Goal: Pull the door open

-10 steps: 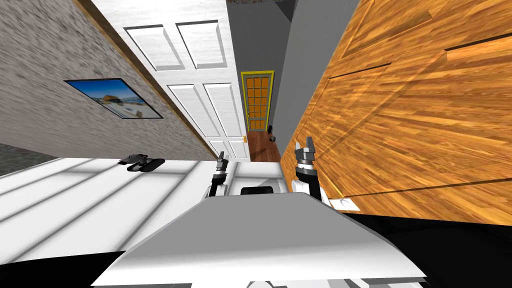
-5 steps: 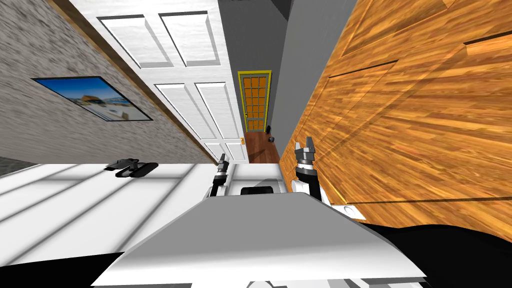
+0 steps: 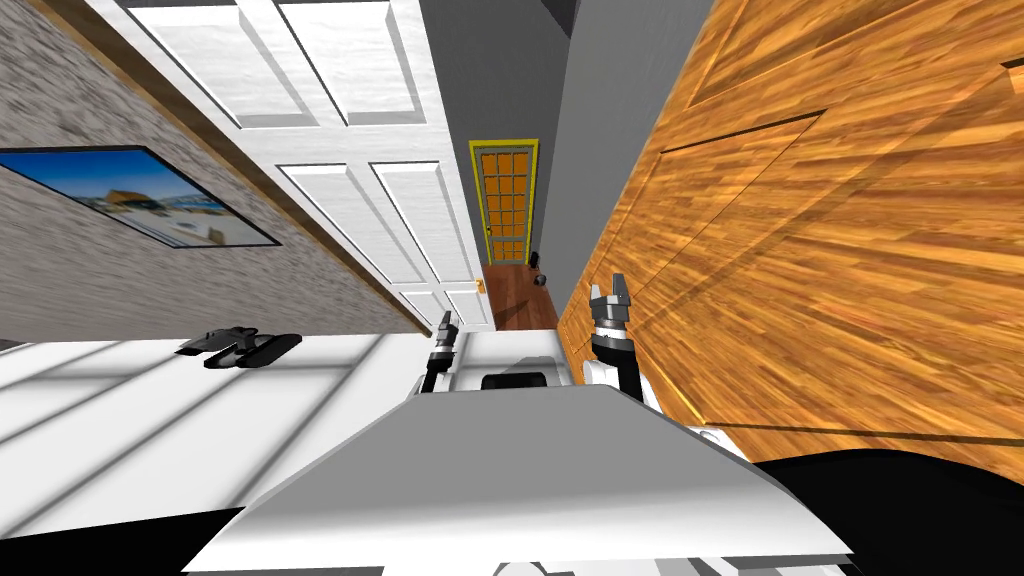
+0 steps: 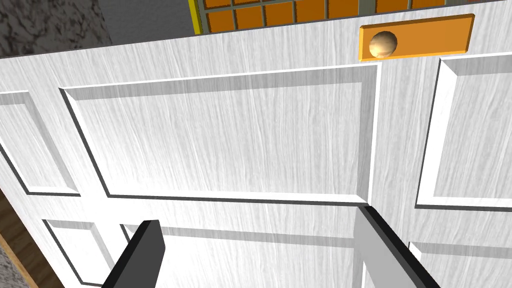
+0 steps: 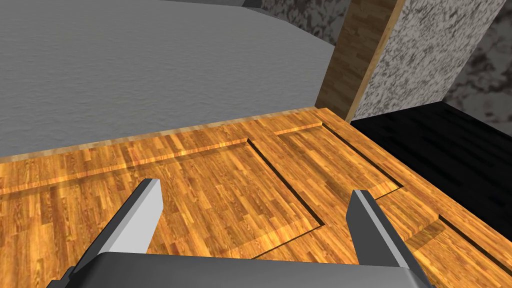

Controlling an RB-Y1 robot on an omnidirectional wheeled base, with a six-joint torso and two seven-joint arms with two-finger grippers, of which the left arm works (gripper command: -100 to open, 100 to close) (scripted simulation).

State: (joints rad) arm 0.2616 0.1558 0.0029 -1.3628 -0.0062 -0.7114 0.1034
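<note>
White panelled door (image 4: pixel 225 140), the task's object, stood on the robot's left. Its round tan knob (image 4: pixel 383 44) sat on an orange plate (image 4: pixel 430 35) near the door's free edge. Left gripper (image 4: pixel 257 220) faced a door panel, fingers spread wide and holding nothing; the knob lay well ahead of the fingertips and off to one finger's side. Right gripper (image 5: pixel 255 192), likewise spread and empty, hovered close to a wooden door (image 5: pixel 210 165) opposite. Likely hazards: closing from this line would catch only flat panel; thin blades could slip off the round knob; the right fingers might scrape the wood in so narrow a passage.
</note>
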